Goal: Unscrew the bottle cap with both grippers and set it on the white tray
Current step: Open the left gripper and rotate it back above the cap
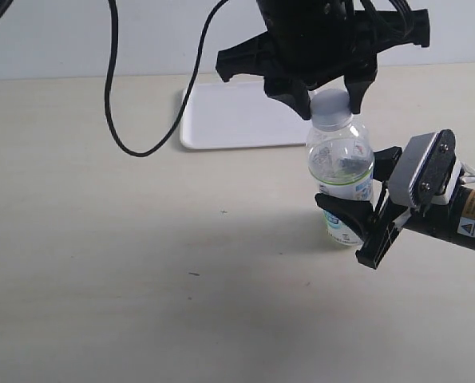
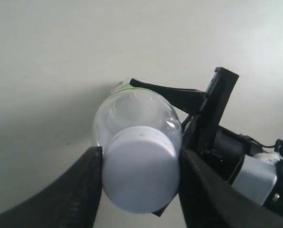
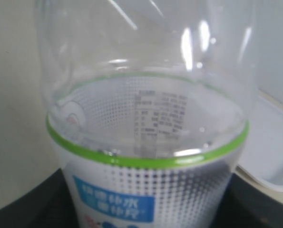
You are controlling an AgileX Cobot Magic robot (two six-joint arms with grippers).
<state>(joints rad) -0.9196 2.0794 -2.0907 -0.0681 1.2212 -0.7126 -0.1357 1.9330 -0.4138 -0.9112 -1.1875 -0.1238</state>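
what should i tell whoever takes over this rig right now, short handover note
Left gripper: above the bottle, fingers closed on both sides of the bottle cap.
Right gripper: clamped on the lower, labelled part of the bottle.
Bottle: upright on the table, in front of the white tray.
Done: both grips are set. The cap sits on the neck; whether it is loosened cannot be told.
Left: twist the cap off, carry it to the tray, release.
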